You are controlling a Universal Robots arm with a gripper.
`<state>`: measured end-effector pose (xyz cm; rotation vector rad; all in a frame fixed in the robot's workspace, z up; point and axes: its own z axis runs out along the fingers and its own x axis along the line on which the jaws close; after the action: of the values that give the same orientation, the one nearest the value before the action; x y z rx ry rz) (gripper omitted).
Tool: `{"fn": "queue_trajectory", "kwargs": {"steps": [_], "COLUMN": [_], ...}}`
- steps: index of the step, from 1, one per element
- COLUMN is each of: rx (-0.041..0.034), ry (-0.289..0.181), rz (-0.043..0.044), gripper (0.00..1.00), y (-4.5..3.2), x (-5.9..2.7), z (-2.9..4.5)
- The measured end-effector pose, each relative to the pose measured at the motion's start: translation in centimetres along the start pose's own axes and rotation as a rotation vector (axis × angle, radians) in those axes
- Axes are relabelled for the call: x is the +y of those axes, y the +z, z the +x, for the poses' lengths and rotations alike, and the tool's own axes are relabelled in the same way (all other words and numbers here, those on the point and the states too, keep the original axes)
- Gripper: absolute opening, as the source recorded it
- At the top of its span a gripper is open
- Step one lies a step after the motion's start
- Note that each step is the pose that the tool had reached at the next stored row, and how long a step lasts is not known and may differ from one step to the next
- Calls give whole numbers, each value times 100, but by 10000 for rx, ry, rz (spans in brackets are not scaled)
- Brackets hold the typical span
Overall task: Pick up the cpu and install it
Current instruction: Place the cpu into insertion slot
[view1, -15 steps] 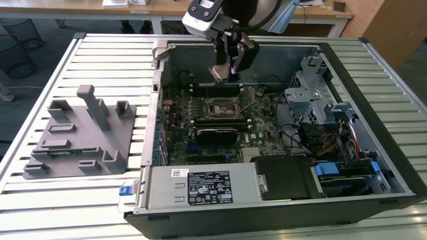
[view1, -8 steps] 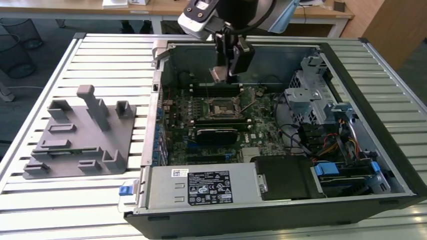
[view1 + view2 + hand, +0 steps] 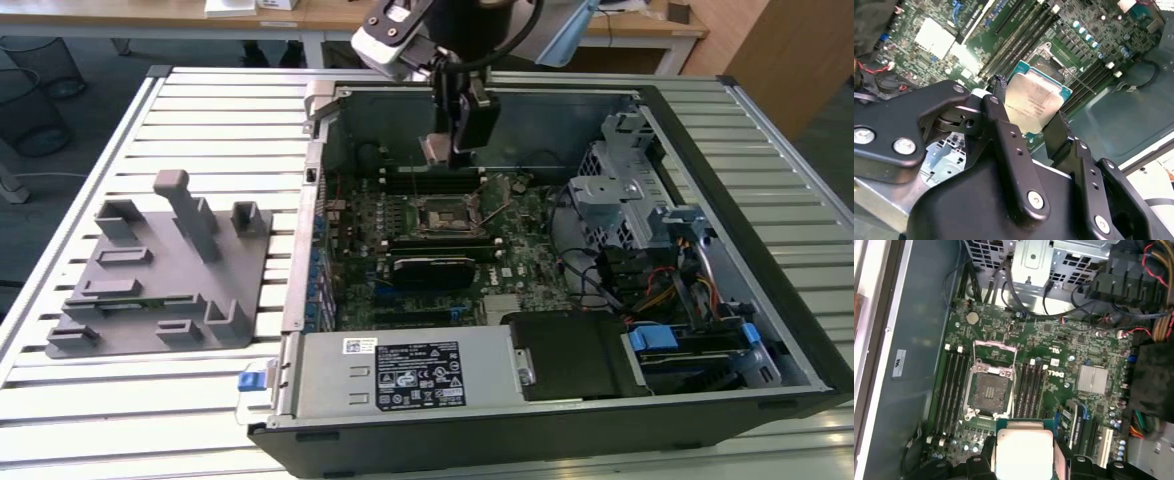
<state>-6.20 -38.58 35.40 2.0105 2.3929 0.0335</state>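
I'm looking at a robotics lab set up in an office-like room. The work surface is a bench of slatted aluminium profiles (image 3: 187, 110), the kind test rigs get built on. On it lies an opened computer case (image 3: 534, 440) with its motherboard (image 3: 1054, 355) bare, beside a grey plastic holder tray (image 3: 160, 270). Over the case hangs the arm's gripper (image 3: 451, 150) with the cpu (image 3: 1036, 102) pinched between its fingers (hardly home repair). Behind the bench, in the exterior view, stand pale wooden desks (image 3: 334, 15) and wire waste baskets (image 3: 34, 70).
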Motion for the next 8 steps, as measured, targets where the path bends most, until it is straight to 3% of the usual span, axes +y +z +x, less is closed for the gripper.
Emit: {"fn": "queue_trajectory", "kwargs": {"steps": [5,8], "rx": [16,4], "ry": [102,493], "rz": [-2,-1], "gripper": [54,54], "y": [87,130], "x": [12,11], "z": [66,67]}}
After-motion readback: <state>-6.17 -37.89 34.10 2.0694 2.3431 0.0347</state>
